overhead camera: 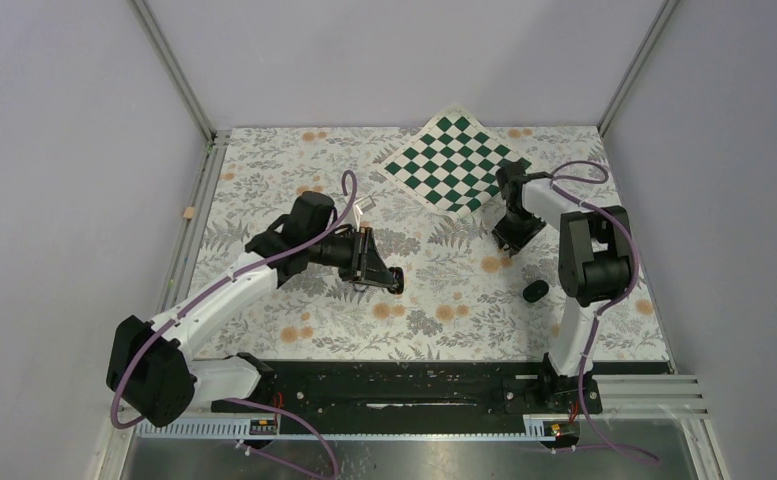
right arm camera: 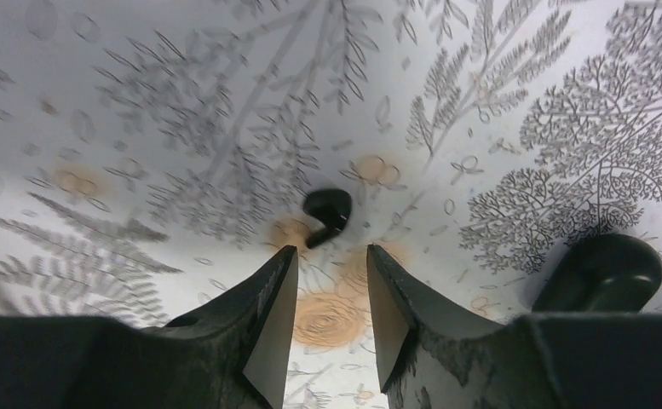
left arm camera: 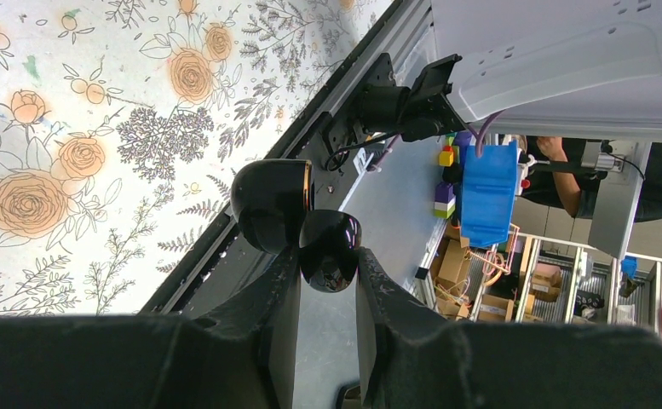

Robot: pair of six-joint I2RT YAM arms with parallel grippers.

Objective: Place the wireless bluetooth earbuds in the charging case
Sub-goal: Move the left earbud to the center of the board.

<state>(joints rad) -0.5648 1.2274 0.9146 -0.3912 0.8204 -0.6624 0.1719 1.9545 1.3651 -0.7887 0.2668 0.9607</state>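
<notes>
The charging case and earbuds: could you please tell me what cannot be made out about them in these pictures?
- Inside of the charging case: the left wrist view shows only its glossy shell, its lower part pinched in the left claw.
- The other bud: only one earbud is clear, right wrist view.
- Dark oval: right wrist view, partly behind the body of the right claw; identity unclear.

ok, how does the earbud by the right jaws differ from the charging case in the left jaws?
The charging case is clamped between the left jaws; the earbud lies loose on the floral table, just ahead of the open right jaws, untouched. The case is bulkier than the earbud. The case shows two rounded halves; the earbud is one bulb with a short stem. Both are glossy black.
</notes>
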